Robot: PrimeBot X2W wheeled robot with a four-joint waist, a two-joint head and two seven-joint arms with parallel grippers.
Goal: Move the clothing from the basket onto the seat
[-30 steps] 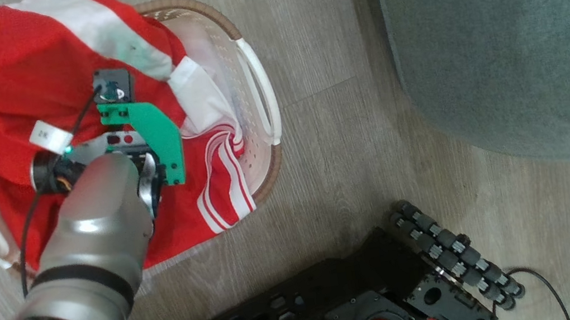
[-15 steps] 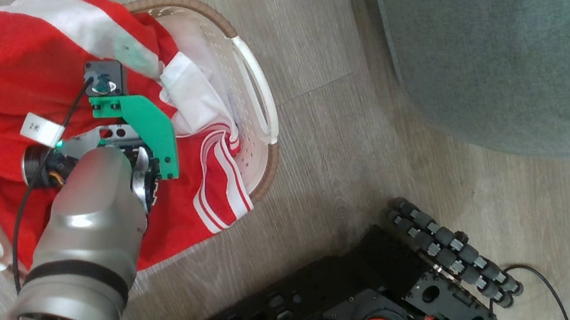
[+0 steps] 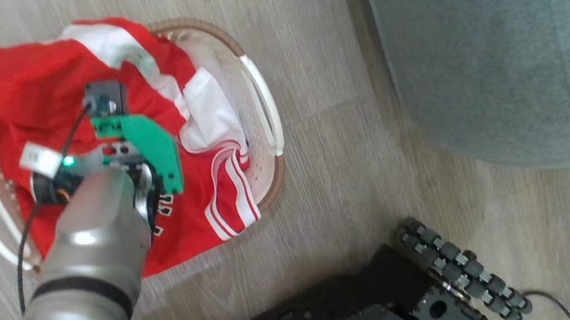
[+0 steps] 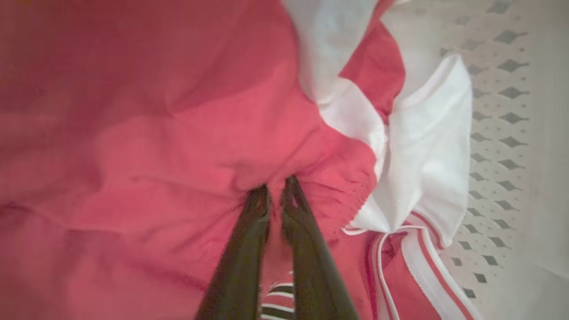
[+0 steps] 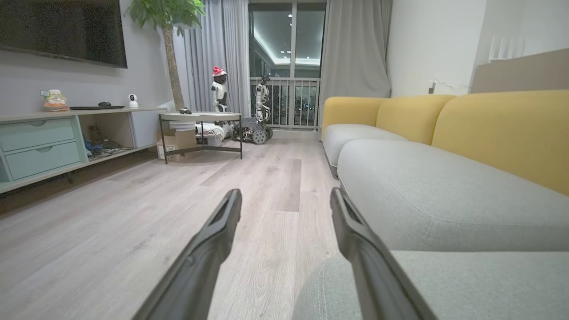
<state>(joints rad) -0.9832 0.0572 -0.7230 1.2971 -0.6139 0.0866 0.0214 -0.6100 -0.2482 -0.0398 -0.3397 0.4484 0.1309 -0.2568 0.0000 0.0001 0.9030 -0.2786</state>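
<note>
The clothing [image 3: 52, 115] lies heaped in the basket [image 3: 197, 24], which sits on the wooden floor [image 3: 338, 135] with its long axis running left to right across the head view and a white handle at each end. The heap is well apart from the seat [image 3: 498, 38], the grey-green cushion on the robot's right, with a strip of bare floor between them. The shorts [image 3: 20, 86] are on top, bunched into a mound that overhangs the basket's far left rim. Their broad white stripe [image 3: 112, 44] runs slantwise from the far side down toward the right handle. The jersey [image 3: 198, 223] lies beneath them, its striped white trim pointing toward the robot and its lower edge spilling over the near rim. The left gripper [image 4: 275, 198] points down into the middle of the heap from the robot's side. Its fingers [image 4: 249, 249] are drawn almost together, with only a thin slit between them, and a fold of the red cloth is nipped at the tips just beside the gathered waistband [image 4: 355, 186]. The perforated basket wall shows at the right of the left wrist view. The right gripper [image 5: 285, 195] points level along the floor with a grey cushion at its right, its fingers [image 5: 200, 262] spread wide with nothing between them
</note>
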